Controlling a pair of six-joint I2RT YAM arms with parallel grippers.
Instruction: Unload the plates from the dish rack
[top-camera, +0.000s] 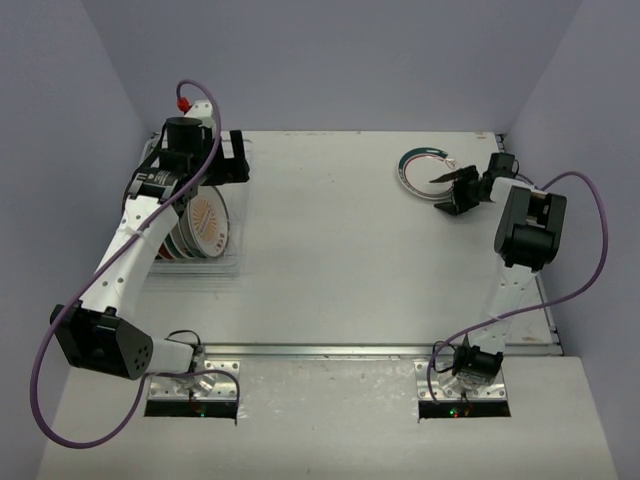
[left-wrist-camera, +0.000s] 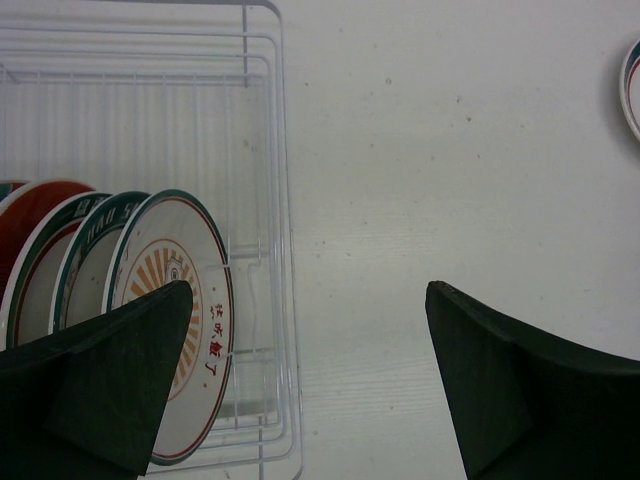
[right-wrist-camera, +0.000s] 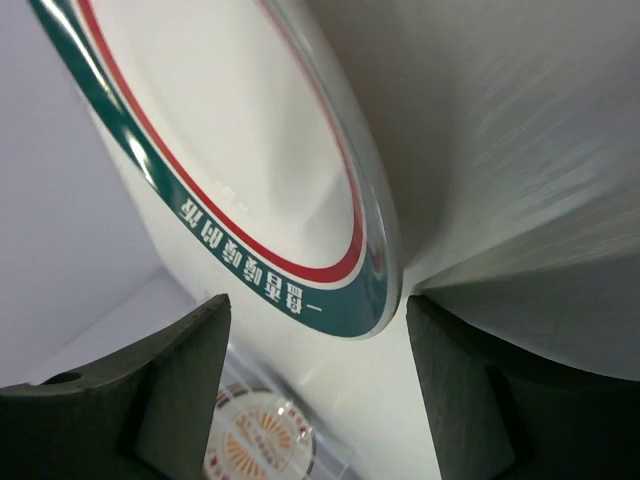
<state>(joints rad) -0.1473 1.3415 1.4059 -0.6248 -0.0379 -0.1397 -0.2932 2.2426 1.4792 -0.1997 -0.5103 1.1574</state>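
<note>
Standing on edge in the white wire dish rack, the white plate with the orange sunburst is heading the row, sitting beneath the left finger of the left arm's jaws, which are gaping wide; that arm is nearer. The right arm's jaws are standing apart around the rim of a green-and-red-rimmed plate on the surface, a gap both its wrist view and the top view are showing.

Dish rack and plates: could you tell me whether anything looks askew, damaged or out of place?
Nothing stands out. The racked plates stand upright in the dish rack; one green-rimmed plate lies on the table at the open right pincer.
</note>
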